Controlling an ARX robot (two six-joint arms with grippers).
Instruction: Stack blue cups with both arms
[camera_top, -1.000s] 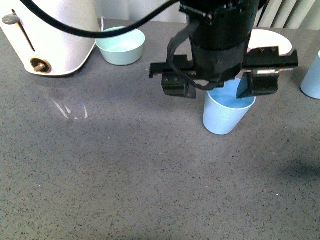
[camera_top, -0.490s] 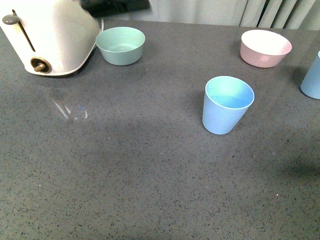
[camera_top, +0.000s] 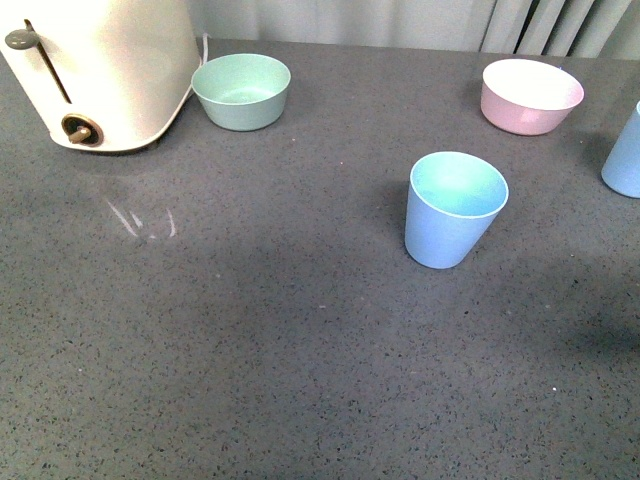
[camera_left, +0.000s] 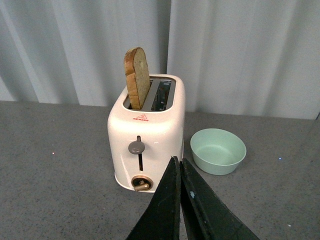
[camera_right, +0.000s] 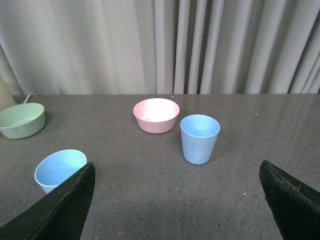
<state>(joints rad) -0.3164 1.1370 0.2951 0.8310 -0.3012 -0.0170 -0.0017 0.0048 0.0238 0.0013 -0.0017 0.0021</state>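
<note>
One blue cup (camera_top: 455, 215) stands upright near the middle of the table (camera_top: 250, 350), the second blue cup (camera_top: 624, 155) upright at its right edge, well apart and unstacked; the left hand (camera_left: 179, 161) is pressed together and empty, the right hand (camera_right: 176, 167) spread wide and empty.

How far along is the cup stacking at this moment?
Done: nothing. The middle blue cup and the right blue cup stand upright, apart. In hand: nothing. The left gripper is shut and empty, the right gripper open. Left: grasp, lift, nest.
</note>
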